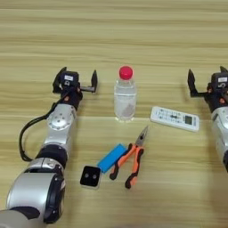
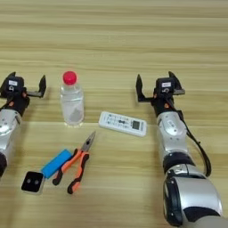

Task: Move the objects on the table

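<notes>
A small clear bottle (image 1: 125,99) with a red cap stands upright near the middle of the wooden table (image 1: 133,31). To its right lies a slim white remote (image 1: 174,118) with grey buttons and a small screen, turned slightly askew. My left gripper (image 1: 76,80) hovers open above the table to the left of the bottle, its fingers apart and holding nothing. On the other side my right gripper (image 2: 156,87) is open too, just behind and right of the remote (image 2: 122,123), apart from it.
In front of the bottle lie orange-handled pliers (image 1: 131,158), a blue block (image 1: 112,157) touching the pliers' left handle, and a small black square box (image 1: 91,176) with a white rim. Both forearms run back along the table's left and right sides.
</notes>
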Available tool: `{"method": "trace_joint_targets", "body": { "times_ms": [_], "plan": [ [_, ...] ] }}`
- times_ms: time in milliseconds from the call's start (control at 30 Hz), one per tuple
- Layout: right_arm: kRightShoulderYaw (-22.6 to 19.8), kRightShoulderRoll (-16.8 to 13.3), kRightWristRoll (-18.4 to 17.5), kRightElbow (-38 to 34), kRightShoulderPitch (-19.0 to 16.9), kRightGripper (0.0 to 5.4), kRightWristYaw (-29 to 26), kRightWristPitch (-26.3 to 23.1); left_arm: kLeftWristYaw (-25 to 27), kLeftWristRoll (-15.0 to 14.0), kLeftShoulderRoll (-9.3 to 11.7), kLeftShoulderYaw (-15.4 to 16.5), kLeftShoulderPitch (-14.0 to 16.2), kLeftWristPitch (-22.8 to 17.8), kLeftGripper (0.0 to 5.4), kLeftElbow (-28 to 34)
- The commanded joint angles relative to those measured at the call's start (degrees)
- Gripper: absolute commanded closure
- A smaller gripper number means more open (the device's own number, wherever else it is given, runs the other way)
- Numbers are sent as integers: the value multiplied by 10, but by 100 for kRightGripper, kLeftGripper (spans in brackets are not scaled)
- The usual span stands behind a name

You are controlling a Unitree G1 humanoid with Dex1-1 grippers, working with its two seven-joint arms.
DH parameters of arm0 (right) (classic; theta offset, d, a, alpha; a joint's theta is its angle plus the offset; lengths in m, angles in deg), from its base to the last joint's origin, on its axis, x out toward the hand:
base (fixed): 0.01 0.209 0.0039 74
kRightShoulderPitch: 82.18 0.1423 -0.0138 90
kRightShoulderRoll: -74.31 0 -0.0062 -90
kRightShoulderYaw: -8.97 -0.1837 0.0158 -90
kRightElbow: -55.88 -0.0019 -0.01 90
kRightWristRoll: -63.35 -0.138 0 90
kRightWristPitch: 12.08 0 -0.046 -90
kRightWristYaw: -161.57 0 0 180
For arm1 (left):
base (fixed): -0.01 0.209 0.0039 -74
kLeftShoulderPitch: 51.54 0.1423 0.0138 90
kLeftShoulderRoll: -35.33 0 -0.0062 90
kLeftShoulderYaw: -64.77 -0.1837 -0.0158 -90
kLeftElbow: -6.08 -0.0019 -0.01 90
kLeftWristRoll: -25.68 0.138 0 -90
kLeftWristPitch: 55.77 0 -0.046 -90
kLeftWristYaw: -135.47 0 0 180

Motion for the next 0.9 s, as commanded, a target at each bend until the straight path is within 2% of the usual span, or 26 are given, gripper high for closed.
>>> {"method": "trace_joint_targets", "body": {
  "times_ms": [33,900],
  "plan": [
    [4,0,5,2,9,0,4,-4,0,6,5,-1,-11,-5,2,-5],
    [6,-2,4,6,12,0,8,-1,4,1,3,1,-16,-15,2,-13]
  ]
}}
